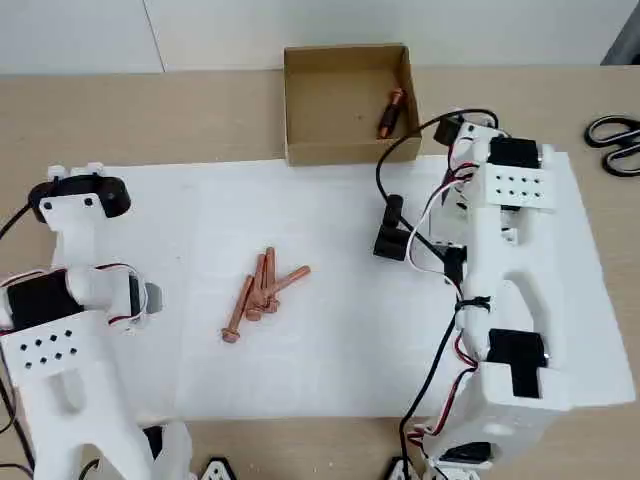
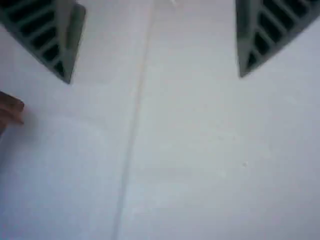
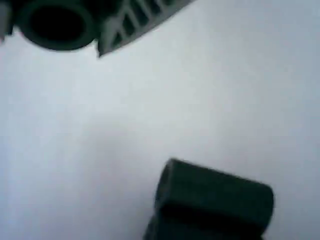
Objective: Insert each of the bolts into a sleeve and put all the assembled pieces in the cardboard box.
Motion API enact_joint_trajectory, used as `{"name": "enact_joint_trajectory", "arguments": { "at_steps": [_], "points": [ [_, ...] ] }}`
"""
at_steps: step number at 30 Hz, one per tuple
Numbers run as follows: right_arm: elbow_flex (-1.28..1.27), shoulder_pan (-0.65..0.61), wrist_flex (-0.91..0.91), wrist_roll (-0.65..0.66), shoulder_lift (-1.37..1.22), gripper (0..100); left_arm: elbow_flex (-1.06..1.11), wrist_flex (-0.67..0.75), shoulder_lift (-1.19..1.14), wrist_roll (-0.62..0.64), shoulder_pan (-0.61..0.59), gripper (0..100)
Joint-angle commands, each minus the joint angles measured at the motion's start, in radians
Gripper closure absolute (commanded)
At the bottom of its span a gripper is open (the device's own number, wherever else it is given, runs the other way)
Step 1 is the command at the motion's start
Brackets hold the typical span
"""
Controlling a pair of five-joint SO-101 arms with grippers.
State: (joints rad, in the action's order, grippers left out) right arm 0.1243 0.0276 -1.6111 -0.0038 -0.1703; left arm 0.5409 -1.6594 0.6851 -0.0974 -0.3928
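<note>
My left gripper [image 2: 154, 77] hangs released over the white mat [image 2: 200, 165], the loose bolts [image 1: 262, 290] off to its side. My right gripper [image 3: 55, 42] is clenched on a sleeve [image 3: 55, 20] (a second sleeve [image 3: 215, 200] lies nearby); the cardboard box [image 1: 345, 152] sits beyond it, one assembled piece [image 1: 390, 113] inside.

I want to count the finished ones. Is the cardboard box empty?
Not empty. One assembled piece, a copper bolt in a dark sleeve, lies inside the cardboard box near its right wall.
</note>
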Motion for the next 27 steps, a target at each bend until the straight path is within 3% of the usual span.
{"name": "enact_joint_trajectory", "arguments": {
  "at_steps": [1, 9, 15, 27],
  "points": [
    [-0.026, -0.036, 0.065, 0.011, 0.05, 95.8, -0.005, 0.02, 0.006, -0.005, 0.005, 79],
    [-0.147, -0.068, 0.185, 0.031, 0.05, 95.4, -0.005, 0.02, 0.006, -0.005, 0.005, 79],
    [-0.183, -0.068, 0.211, 0.048, 0.05, 83.8, -0.005, 0.02, 0.006, -0.005, 0.005, 79],
    [-0.184, -0.074, 0.194, 0.048, -0.015, 83.6, -0.005, 0.02, 0.006, -0.005, 0.005, 79]
  ]
}}
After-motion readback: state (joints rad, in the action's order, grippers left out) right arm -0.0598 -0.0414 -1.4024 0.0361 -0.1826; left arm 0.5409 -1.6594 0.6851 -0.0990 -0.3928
